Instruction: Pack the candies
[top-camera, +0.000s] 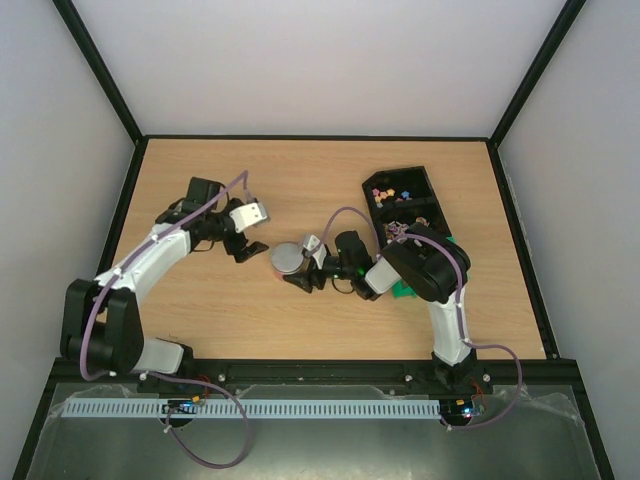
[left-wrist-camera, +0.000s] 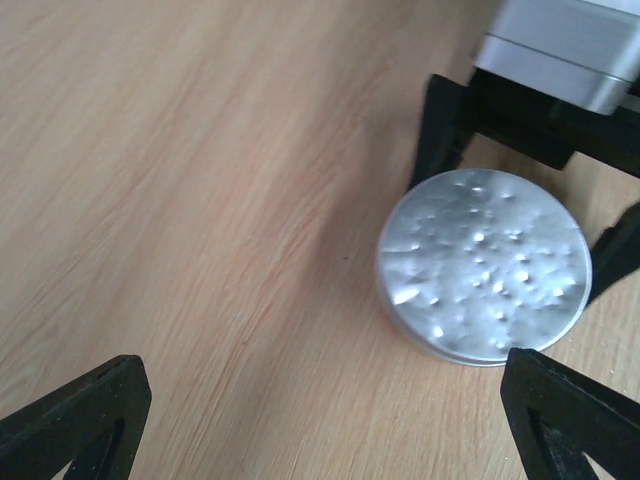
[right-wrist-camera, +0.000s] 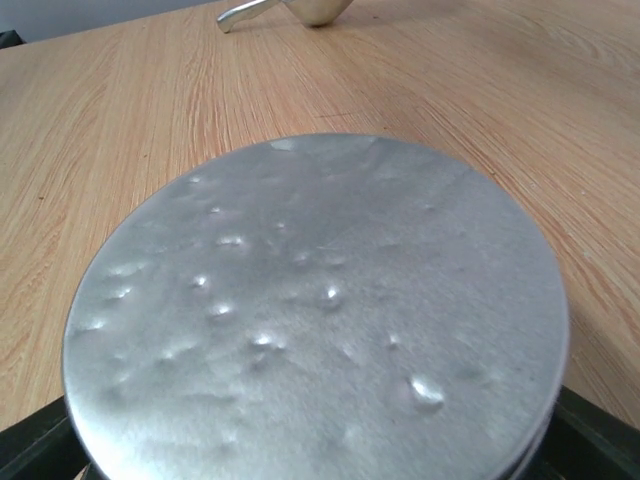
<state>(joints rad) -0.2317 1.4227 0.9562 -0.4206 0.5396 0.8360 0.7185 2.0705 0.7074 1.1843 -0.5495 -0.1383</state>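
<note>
Candies (top-camera: 388, 192), too tiny to show any axis, lie in a tray (top-camera: 428, 183) well behind the right gripper (top-camera: 293, 265), which clasps a tin (left-wrist-camera: 480, 265). The left gripper (left-wrist-camera: 320, 385) gapes wide, empty, just beside it.

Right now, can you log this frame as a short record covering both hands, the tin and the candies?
left hand: open, empty, just left of the tin
right hand: closed on the round metal tin
tin: top covered, low over the wooden table, mid-table
candies: in the black tray, far right
</note>
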